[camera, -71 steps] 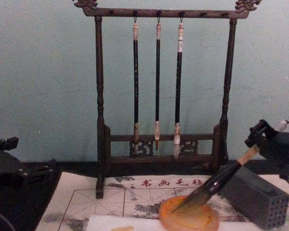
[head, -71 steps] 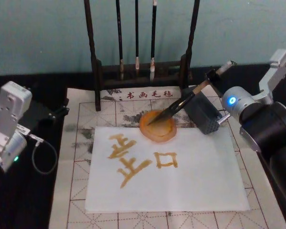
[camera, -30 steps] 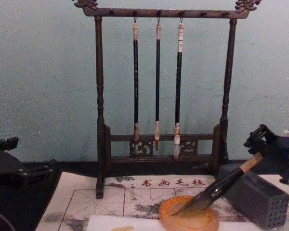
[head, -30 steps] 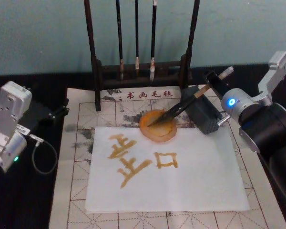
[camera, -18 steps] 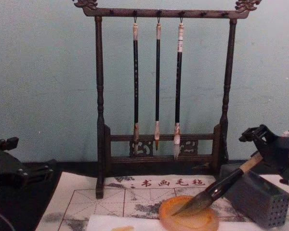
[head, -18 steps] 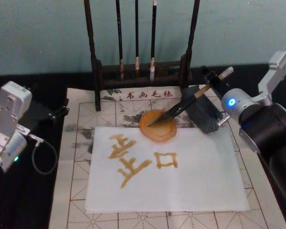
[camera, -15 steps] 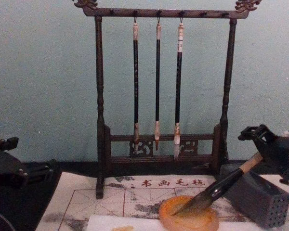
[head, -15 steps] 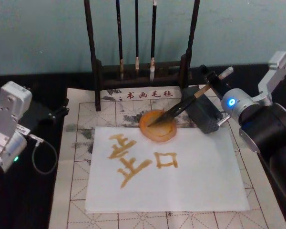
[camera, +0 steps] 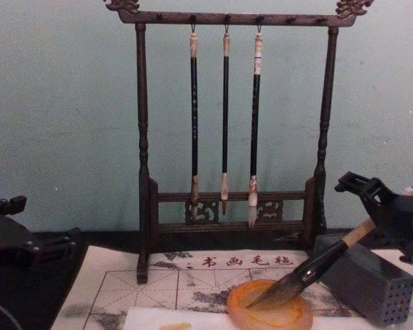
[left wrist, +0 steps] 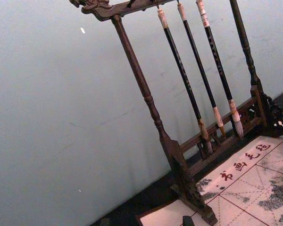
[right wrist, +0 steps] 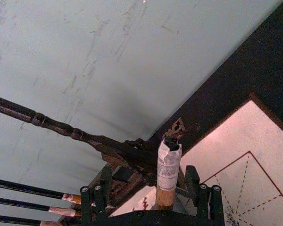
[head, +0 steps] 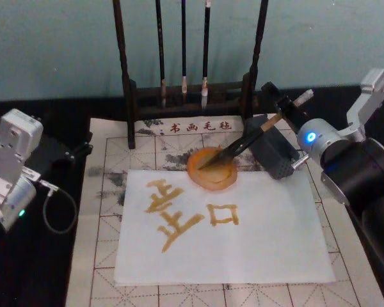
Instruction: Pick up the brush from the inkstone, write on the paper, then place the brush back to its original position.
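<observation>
On the desk's white paper (head: 243, 236), amber characters are already written, so the writing looks done. Brush (head: 240, 146) lies back w/ bristles in the orange inkstone (head: 211, 173), handle propped on the grey block (head: 275, 153). Right end effector (head: 283, 109) sits around the handle's top, fingers (camera: 351, 183) spread wide, not gripping. Left end effector (head: 73, 152) is parked far left; it's open. Likely left: right arm backing off.
</observation>
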You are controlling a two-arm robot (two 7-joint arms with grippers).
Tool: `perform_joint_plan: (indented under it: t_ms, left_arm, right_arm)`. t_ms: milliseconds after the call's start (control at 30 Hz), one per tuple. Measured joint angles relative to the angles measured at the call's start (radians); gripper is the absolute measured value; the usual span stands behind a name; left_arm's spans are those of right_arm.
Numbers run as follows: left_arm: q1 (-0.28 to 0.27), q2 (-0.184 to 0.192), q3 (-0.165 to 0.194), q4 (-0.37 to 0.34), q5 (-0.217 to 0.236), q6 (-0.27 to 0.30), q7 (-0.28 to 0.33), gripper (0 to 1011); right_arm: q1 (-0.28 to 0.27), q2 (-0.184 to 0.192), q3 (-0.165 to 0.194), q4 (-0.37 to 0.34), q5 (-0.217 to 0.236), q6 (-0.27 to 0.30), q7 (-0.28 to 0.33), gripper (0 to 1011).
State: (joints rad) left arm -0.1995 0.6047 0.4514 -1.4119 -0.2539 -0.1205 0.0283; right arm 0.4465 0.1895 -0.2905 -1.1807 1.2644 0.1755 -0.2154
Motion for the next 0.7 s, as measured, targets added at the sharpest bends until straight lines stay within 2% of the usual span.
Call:
perform_joint_plan:
  t_ms: [200, 400, 700]
  left_arm:
    - [0.0, 0.0, 0.0, 0.0, 0.0, 0.0, 0.0, 1001]
    - [0.0, 0.0, 0.0, 0.0, 0.0, 0.0, 0.0, 1001]
    - [0.0, 0.0, 0.0, 0.0, 0.0, 0.0, 0.0, 1001]
  right_arm:
    - [0.0, 0.001, -0.001, 0.0, 0.001, 0.0, 0.0, 1002]
    - [-0.01, 0.018, -0.007, -0.017, 0.018, 0.002, 0.005, 1002]
    - [-0.075, 0.071, 0.005, -0.123, 0.084, 0.043, -0.024, 1002]
